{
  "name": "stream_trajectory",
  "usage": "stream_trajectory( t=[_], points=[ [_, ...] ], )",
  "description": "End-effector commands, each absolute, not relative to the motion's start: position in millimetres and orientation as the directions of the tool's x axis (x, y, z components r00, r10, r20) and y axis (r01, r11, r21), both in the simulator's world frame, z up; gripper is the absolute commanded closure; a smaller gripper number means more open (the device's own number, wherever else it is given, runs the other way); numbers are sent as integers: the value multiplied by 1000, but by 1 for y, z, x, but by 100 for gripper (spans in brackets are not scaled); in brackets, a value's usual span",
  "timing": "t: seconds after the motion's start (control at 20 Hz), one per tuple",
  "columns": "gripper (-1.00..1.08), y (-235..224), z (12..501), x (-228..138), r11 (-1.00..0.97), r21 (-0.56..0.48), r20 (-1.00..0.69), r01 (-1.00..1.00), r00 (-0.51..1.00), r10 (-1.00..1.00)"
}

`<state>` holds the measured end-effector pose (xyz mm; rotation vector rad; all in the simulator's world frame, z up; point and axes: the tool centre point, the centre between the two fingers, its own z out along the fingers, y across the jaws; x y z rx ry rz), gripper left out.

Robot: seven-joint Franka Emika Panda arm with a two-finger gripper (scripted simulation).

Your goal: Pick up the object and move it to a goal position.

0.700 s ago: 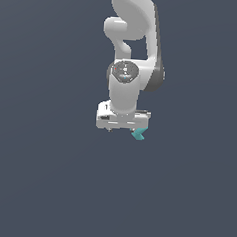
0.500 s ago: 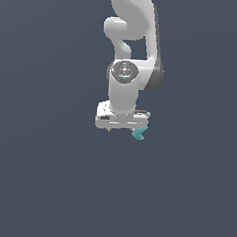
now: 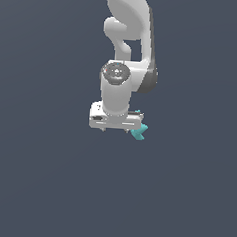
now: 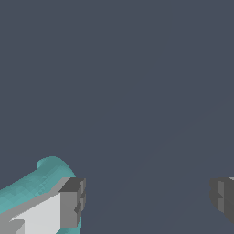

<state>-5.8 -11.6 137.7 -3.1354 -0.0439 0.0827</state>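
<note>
The object (image 3: 139,132) is a small teal hooked chunk. It lies just beyond the end of the white hand that faces the exterior view's right. My gripper (image 3: 116,131) points down with its short fingertips set wide apart. In the wrist view the gripper (image 4: 147,200) is open and only bare grey floor lies between the fingers. There the teal object (image 4: 36,183) shows on the outer side of one finger (image 4: 73,203), partly hidden by it. Whether it touches that finger I cannot tell.
The white arm (image 3: 129,36) rises from the hand to the top of the exterior view. A plain dark grey floor (image 3: 45,185) fills everything around it.
The hand and wrist have shifted very slightly toward the exterior view's left. The teal object stays in about the same place beside the hand.
</note>
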Motion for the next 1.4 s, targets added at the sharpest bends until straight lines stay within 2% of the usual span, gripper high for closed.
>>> stream_trajectory(
  t=[0.0,0.4,0.9,1.35],
  points=[
    [-92,-9,138,-7,-999,-6,-52,35,998,35],
    [-92,21,141,-25,-995,-7,-39,103,994,103],
    [-92,80,145,-71,-967,-4,-10,253,967,254],
    [-92,99,146,-91,-951,0,0,310,951,310]
  ],
)
